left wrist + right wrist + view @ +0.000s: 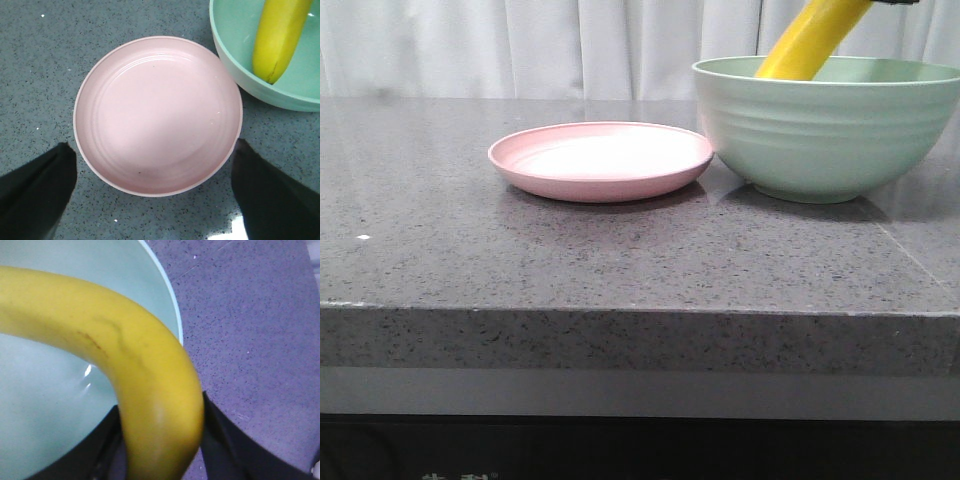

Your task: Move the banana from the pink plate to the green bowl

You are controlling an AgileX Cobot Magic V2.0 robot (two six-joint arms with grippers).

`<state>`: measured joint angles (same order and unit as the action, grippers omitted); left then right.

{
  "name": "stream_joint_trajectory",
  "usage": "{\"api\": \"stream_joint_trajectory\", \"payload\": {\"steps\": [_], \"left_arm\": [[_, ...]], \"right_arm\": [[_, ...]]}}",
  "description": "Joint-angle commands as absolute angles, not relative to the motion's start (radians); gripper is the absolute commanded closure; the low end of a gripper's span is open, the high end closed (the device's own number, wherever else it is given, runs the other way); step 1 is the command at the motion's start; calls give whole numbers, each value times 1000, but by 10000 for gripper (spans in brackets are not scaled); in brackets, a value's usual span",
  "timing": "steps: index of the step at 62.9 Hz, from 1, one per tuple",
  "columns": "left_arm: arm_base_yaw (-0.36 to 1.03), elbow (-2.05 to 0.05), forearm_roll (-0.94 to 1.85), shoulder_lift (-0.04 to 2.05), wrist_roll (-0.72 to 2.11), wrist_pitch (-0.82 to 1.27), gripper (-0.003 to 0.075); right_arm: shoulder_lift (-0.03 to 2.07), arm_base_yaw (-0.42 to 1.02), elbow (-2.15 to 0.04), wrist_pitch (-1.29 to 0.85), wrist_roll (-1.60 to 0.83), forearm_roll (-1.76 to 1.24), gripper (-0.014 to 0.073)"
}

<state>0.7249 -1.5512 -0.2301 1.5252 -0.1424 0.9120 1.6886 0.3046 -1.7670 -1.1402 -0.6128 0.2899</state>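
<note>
The yellow banana [812, 40] slants down into the pale green bowl [825, 140] at the right of the counter, its lower end inside the rim. My right gripper [162, 440] is shut on the banana [135, 375], a black finger on each side of it, above the bowl's [45, 405] rim. The pink plate [600, 160] lies bare just left of the bowl. My left gripper [155, 170] is open and empty, its fingers [40, 185] spread wide above the near edge of the plate [157, 115]. The left wrist view also shows the banana [280, 37] in the bowl [235, 55].
The grey speckled stone counter [520, 250] has its front edge close to the camera. A white curtain [520, 45] hangs behind the counter. The plate and bowl almost touch.
</note>
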Motion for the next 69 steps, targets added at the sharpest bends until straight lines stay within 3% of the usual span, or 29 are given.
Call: {"api": "stream_joint_trajectory", "payload": {"steps": [1,21,25,39,54,69], "left_arm": [[733,-1579,-243,1487,-153,851,108],[733,-1579,-243,1487,-153,851,108],[733,-1579,-243,1487,-153,851,108],[733,-1579,-243,1487,-153,851,108],[733,-1579,-243,1487,-153,851,108],[733,-1579,-243,1487,-153,851,108]], "right_arm": [[1648,301,-1797,-1103,-618,307,569],[1648,301,-1797,-1112,-618,296,552],[1648,301,-1797,-1112,-615,294,512],[1648,301,-1797,-1110,-611,293,251],[1648,301,-1797,-1079,-565,293,217],[1648,301,-1797,-1074,-547,293,121]]}}
